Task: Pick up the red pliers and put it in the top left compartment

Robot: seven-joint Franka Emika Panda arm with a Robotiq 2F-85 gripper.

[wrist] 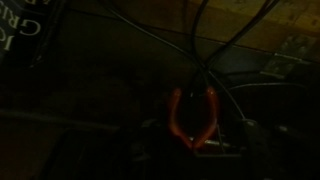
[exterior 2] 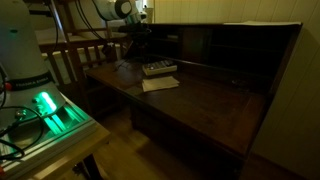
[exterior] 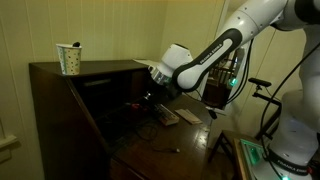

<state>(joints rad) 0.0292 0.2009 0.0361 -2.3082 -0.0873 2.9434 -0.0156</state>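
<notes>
The red pliers [wrist: 193,118] show in the wrist view as two red handles in very dim light, jaws pointing down in the picture. They lie between the dark fingers of my gripper [wrist: 196,142], and it is too dark to tell whether the fingers are closed on them. In both exterior views my gripper [exterior: 150,96] [exterior 2: 135,42] hangs low at the back of the dark wooden desk [exterior 2: 200,100], near its compartments [exterior 2: 215,45]. The pliers show as a bit of red under the gripper in exterior view 1.
A patterned cup [exterior: 69,58] stands on top of the desk. A book [exterior 2: 158,68] and a sheet of paper [exterior 2: 160,83] lie on the desk surface. Thin cables [wrist: 215,40] cross the wrist view. A green-lit device [exterior 2: 45,105] stands beside the desk.
</notes>
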